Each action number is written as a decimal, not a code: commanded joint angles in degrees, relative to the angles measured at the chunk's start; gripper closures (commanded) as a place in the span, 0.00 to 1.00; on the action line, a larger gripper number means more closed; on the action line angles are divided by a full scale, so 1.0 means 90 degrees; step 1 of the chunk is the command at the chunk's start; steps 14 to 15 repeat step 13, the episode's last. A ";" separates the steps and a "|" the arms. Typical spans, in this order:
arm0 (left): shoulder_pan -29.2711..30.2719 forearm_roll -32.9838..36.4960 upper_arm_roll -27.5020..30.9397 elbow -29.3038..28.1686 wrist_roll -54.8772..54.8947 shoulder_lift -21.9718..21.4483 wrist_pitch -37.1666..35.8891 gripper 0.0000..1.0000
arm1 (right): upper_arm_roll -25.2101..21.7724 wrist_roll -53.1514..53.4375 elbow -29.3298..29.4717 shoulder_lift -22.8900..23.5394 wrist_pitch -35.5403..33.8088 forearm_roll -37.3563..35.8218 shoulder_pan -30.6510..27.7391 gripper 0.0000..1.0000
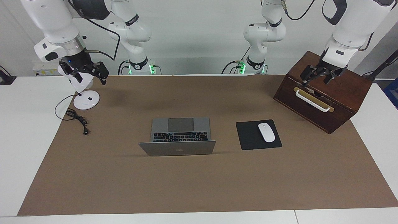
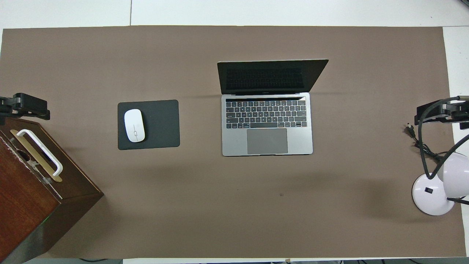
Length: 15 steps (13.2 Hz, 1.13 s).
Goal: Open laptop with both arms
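Observation:
The silver-grey laptop (image 1: 178,148) (image 2: 267,143) stands open in the middle of the brown mat, its lid raised and the black keys and grey trackpad showing. My left gripper (image 1: 317,77) (image 2: 25,106) hangs open over the wooden box at the left arm's end of the table and holds nothing. Over the white lamp at the right arm's end, my right gripper (image 1: 89,75) (image 2: 438,112) is open and empty too. Both grippers are well apart from the laptop.
A white mouse (image 1: 266,132) lies on a black mouse pad (image 1: 248,137) beside the laptop. A dark wooden box (image 1: 345,93) with a white handle and a white desk lamp (image 1: 86,101) with a black cable (image 1: 76,118) stand at the table's two ends.

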 commanded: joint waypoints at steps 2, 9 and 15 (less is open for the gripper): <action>0.0004 -0.0095 -0.0017 -0.0069 0.0120 -0.0036 0.0198 0.00 | 0.0096 -0.0089 0.0028 -0.0010 -0.0064 -0.0054 -0.0109 0.00; -0.0006 -0.0114 -0.0017 -0.0030 0.0120 -0.0026 0.0149 0.00 | 0.0096 -0.0089 0.0028 -0.0010 -0.0074 -0.0044 -0.0119 0.00; 0.0033 -0.0114 -0.0017 -0.0050 0.0130 -0.0026 0.0208 0.00 | 0.0096 -0.0089 0.0028 -0.0020 -0.0084 -0.0044 -0.0128 0.00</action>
